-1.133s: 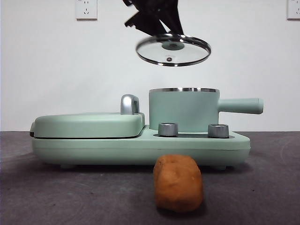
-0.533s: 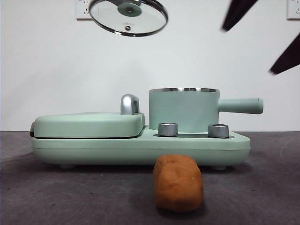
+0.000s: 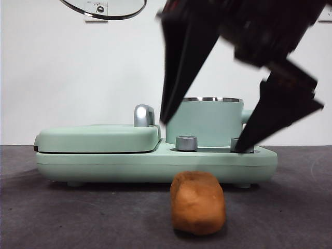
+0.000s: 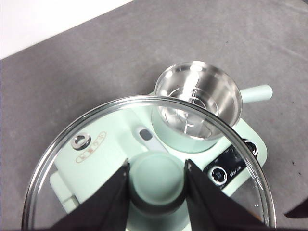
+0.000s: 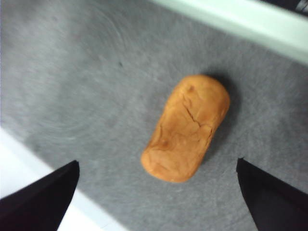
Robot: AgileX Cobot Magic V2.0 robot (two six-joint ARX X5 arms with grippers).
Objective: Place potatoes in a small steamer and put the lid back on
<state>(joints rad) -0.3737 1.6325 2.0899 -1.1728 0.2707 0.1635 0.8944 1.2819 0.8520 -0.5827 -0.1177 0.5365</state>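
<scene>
Left pincer (image 4: 156,180) clamped on lid (image 4: 96,144) knob, holding lid high up in air above griddle side of cooker, well clear of steamer (image 3: 205,122). Steamer sits uncovered on cooker base (image 3: 155,163), steel inside showing. Right pincer (image 3: 207,129) spread wide, gripping nothing, hanging right over potato (image 3: 198,202). Potato lies on grey bench (image 3: 78,218), near front edge, just in front of cooker.

Orange potato (image 3: 197,202) lies before the open steamer (image 3: 204,122) (lid (image 4: 149,163) aloft).
</scene>
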